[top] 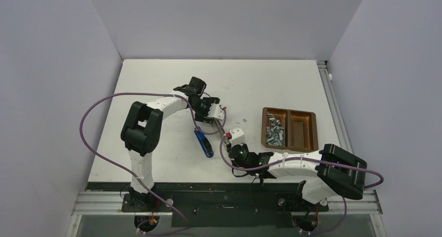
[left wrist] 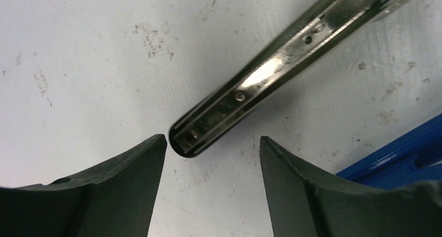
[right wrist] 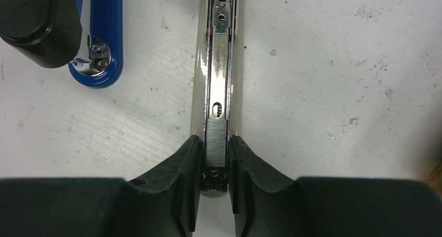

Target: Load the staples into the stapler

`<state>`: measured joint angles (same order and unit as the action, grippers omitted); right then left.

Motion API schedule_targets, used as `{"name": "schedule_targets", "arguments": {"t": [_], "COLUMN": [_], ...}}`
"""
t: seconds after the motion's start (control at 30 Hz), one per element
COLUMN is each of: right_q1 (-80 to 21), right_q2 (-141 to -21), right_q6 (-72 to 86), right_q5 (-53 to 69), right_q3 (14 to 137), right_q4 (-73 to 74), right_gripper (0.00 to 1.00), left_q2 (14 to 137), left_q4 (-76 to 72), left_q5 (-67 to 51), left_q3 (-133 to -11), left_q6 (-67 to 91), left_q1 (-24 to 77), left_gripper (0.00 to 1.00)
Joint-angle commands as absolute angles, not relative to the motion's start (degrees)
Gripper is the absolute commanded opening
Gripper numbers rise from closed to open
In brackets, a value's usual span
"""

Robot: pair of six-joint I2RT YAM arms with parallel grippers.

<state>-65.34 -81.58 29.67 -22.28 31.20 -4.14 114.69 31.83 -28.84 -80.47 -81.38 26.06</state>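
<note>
Seeing right pincer (right wrist: 215, 139) clamped on the near end of the stapler (top: 204, 143) rail (right wrist: 219, 65), one strip inside it, left pincer (left wrist: 212, 143) open astride the far tip, not touching. Spotting the other staples (top: 274, 131) loose in the left bin of the tray (top: 303, 130), heaped together. Expect strips light, stiff, slick and brittle (glued, likely to snap if twisted): pinch the long sides mid-length, keep level.
</note>
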Motion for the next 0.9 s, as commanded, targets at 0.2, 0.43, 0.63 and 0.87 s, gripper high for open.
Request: {"name": "schedule_targets", "arguments": {"t": [0.2,0.43,0.63,0.87], "right_q1": [-66.36,-66.36,-66.4,-66.44], "right_q2": [-80.83,-79.91,-78.95,-79.18], "right_q6": [30.65,30.64,31.02,30.84], "right_q5": [-22.7,-23.45,-23.9,-23.91], "right_q3": [31.2,30.6,30.05,29.74], "right_q4": [-5.4,-5.46,-5.52,-6.82], "right_gripper": [0.09,0.09,0.09,0.09], "left_q2": [109.37,115.86,119.17,120.66], "left_q4": [31.11,37.52,31.48,37.49], "left_q5": [-33.33,-30.45,-26.9,-27.27], "left_q3": [-78.23,-84.66,-84.36,-86.96], "left_q6": [-84.76,-88.51,-88.31,-93.55], "left_q1": [25.24,25.74,26.2,26.1], "left_gripper": [0.66,0.67,0.65,0.44]}}
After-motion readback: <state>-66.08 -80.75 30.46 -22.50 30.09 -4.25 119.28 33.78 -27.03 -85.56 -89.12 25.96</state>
